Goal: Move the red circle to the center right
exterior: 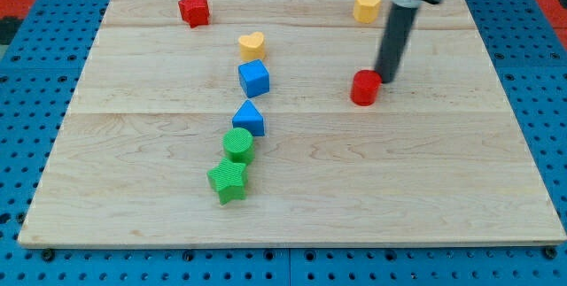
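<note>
The red circle is sitting right of the board's middle, standing upright on its flat base; being round, it is showing no long axis and no facing direction. My tip is pressing in just beside it, on its upper-right edge, looking as if it is touching, though I cannot tell for sure. The rod is carrying no jaws, so it is holding nothing, only leaning in from the view's top.

Up from my tip, near the top edge, the yellow hexagon is waiting. Well to the tip's left, a column is running downward: yellow heart, blue cube, blue triangle, green circle and green star, the last two touching. Far to the upper left, the red star is sitting alone on the wooden board.
</note>
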